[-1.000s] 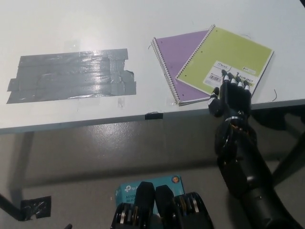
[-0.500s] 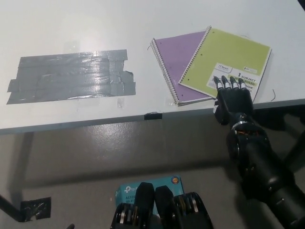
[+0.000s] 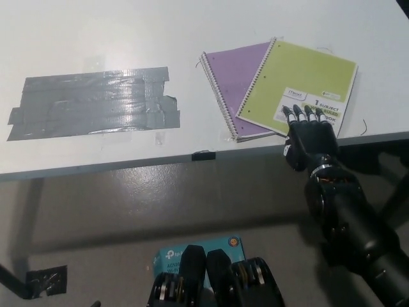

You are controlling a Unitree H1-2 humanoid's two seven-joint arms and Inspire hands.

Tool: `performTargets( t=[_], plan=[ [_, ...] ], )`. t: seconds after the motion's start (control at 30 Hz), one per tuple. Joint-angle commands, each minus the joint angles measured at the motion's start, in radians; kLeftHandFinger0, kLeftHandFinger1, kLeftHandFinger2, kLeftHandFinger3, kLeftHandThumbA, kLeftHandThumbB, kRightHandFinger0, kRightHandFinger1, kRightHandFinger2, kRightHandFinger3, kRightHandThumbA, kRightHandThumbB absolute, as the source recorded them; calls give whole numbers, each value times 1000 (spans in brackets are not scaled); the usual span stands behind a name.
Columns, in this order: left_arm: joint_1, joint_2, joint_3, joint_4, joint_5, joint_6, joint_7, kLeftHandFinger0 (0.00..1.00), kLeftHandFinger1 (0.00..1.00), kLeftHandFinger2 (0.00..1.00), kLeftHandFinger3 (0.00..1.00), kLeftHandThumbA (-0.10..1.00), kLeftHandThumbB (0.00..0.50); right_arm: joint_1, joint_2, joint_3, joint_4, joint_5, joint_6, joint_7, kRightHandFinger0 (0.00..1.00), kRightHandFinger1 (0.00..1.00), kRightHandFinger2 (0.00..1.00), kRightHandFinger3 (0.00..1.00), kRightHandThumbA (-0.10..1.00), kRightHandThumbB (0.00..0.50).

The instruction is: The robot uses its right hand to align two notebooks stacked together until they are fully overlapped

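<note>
Since the earlier frame, the lime-green spiral-bound notebook (image 3: 299, 87) has been turned slightly across the purple spiral-bound notebook (image 3: 237, 82) beneath it, near the white table (image 3: 128, 38) edge. The black right hand (image 3: 308, 137) is laid flat, fingers extended side by side, on the green cover's near corner, nothing gripped.

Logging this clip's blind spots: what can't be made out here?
- Left hand: outside the head view.
- Purple notebook: right part hidden under the green notebook.
- Green notebook's label text: too small, partly covered by the right hand.
- Right hand's pressure on the cover: not visible.
</note>
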Motion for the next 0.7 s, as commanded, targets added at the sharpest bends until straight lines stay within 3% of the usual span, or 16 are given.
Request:
performTargets(
  t=[0.0, 0.27, 0.5, 0.67],
  plan=[
    [2, 18, 0, -25, -1, -11, -19, 624, 653, 752, 1000, 1000, 500, 61, 26, 55, 26, 86, -79, 164, 1000, 1000, 1000, 1000, 1000, 348],
    [-3, 23, 0, -28, 4, -10, -19, 628, 657, 737, 1000, 1000, 500, 9, -42, 159, 26, 51, -215, 167, 1000, 1000, 1000, 1000, 1000, 372],
    [-6, 18, 3, -15, -11, -15, -30, 635, 624, 687, 1000, 1000, 500, -1, -123, 210, 25, 27, -268, 140, 1000, 1000, 1000, 1000, 1000, 368],
    [0, 22, 0, -27, 7, -1, -20, 637, 641, 743, 1000, 1000, 500, -23, -192, 245, 33, 0, -309, 112, 1000, 1000, 1000, 1000, 1000, 362]
  ],
)
